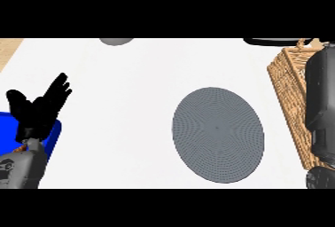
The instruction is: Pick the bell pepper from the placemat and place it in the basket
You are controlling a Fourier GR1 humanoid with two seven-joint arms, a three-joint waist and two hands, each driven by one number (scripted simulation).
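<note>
Placemat (pixel 218 134) bare – bell pepper not visible. Right arm (pixel 321 106) extends over wicker basket (pixel 288 84); right robot hand out of view, likely carrying pepper. Release low, well inside rim. Left robot hand (pixel 39 106) rests, fingers apart, by blue bin (pixel 53 133).

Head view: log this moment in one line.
placemat: no bell pepper visible on it | basket: right edge, right forearm over it | left robot hand: open, resting at left
</note>
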